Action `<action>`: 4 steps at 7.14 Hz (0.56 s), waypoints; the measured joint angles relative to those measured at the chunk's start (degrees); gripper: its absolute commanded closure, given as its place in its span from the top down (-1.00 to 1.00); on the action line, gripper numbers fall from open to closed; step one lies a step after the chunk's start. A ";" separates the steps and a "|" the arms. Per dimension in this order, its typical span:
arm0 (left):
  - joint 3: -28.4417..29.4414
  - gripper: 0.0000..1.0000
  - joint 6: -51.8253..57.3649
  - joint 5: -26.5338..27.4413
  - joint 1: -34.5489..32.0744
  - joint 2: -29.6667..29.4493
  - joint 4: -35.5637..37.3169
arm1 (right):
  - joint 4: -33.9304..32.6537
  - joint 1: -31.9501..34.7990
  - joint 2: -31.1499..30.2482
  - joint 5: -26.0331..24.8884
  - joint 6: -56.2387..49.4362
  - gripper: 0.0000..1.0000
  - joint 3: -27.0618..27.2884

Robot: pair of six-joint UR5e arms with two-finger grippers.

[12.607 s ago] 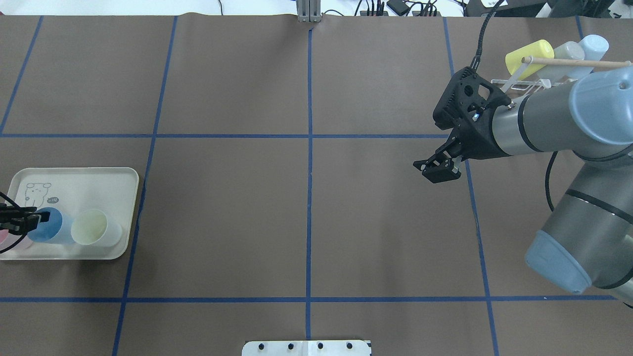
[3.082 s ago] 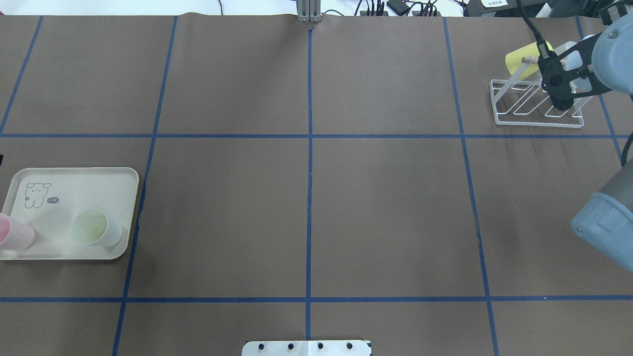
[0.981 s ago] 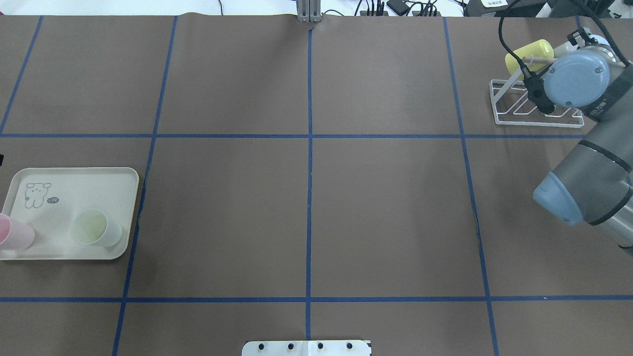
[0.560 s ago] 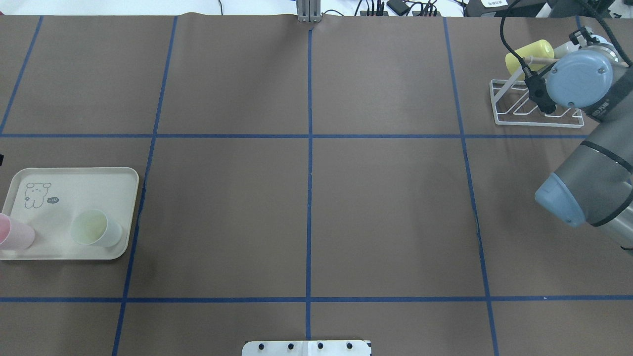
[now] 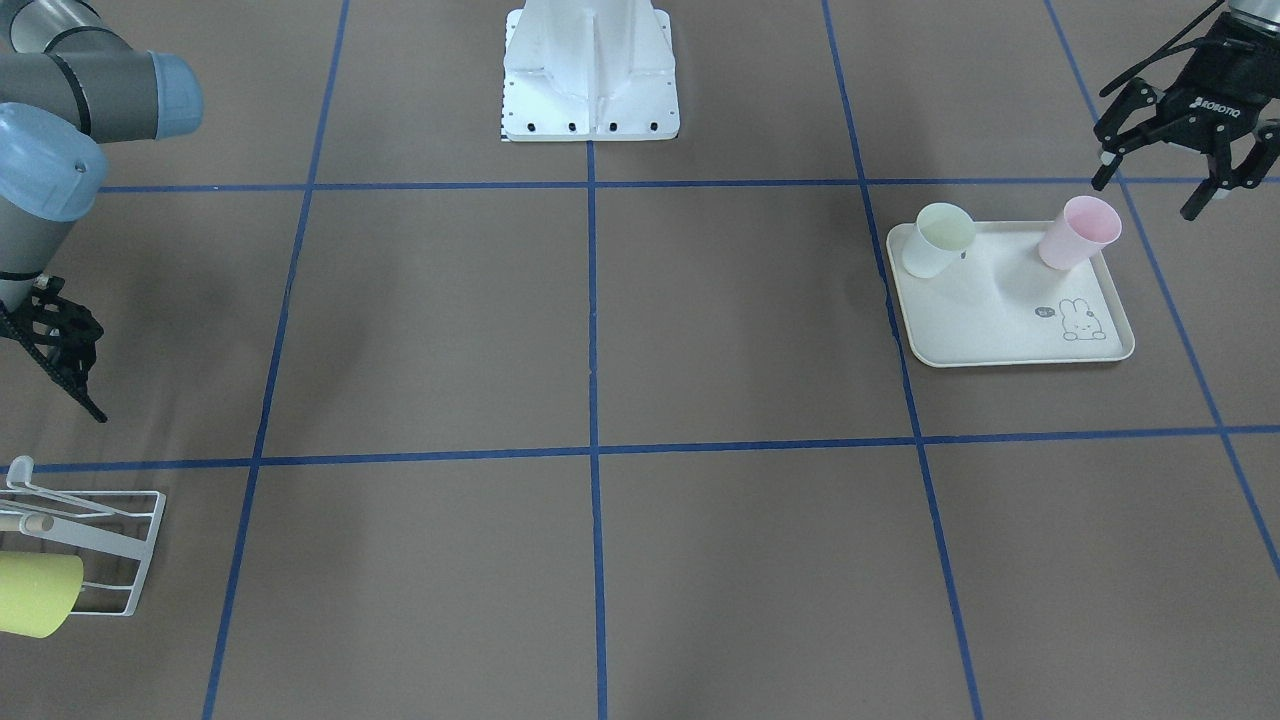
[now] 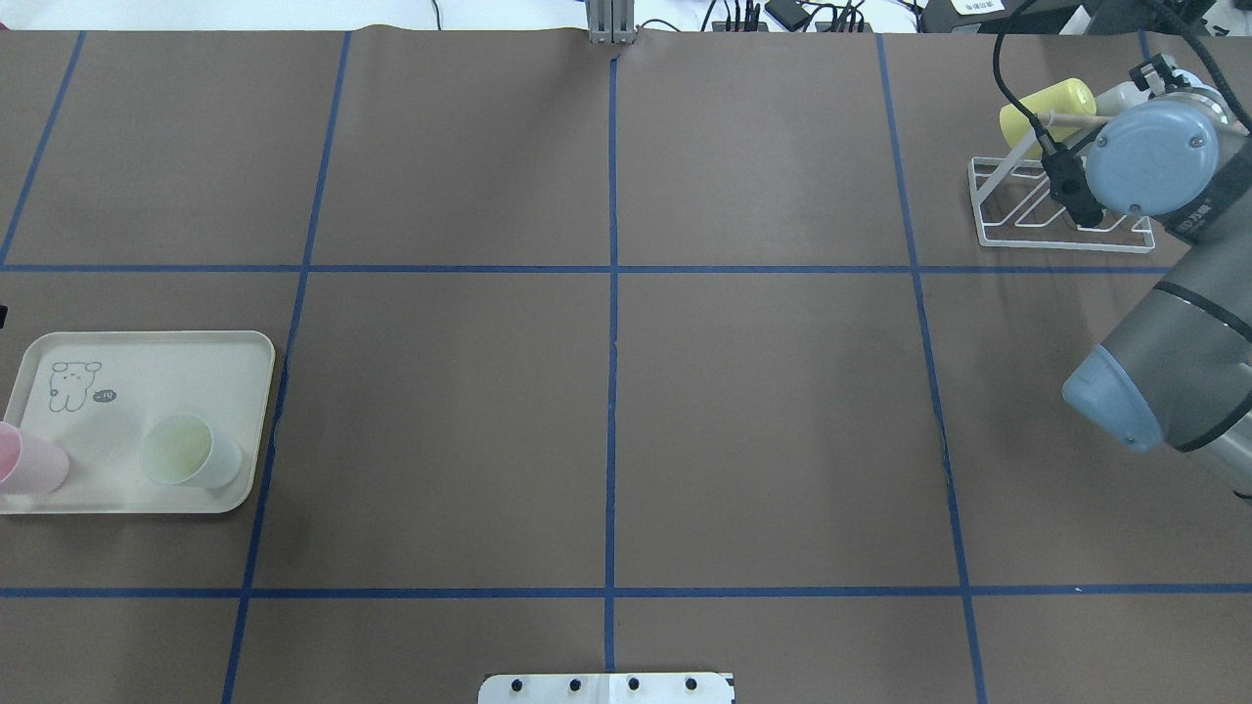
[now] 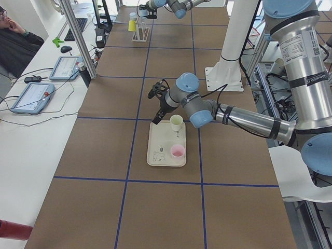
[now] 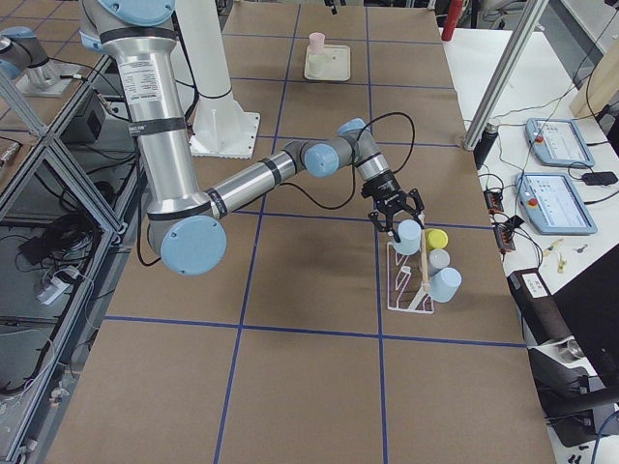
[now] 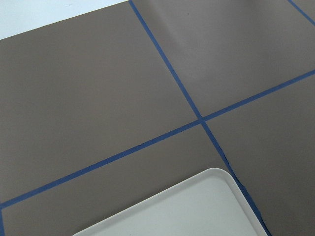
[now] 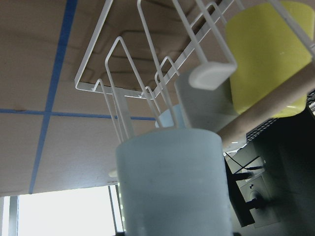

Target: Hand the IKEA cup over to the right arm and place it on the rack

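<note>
Judging by the front view, handover is done: the left gripper [image 5: 1145, 198] is seen with jaws spread, empty. From the right side, the cup [image 8: 408, 235] is seen at the rack [image 8: 398, 288] in the right gripper [image 8: 395, 217], whose jaws are closed on it. Seating the cup on a prong is called for next.
</note>
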 measured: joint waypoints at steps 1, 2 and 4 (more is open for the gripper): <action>0.00 1.00 0.00 0.00 -0.02 0.00 0.00 | -0.02 -0.04 -0.08 0.04 0.09 -1.00 -0.21; 0.03 1.00 0.00 0.00 -0.03 0.00 0.00 | -0.06 -0.17 -0.11 0.08 0.22 -1.00 -0.34; 0.04 1.00 0.00 0.00 -0.02 0.00 0.00 | -0.08 -0.54 -0.12 0.10 0.51 -1.00 -0.87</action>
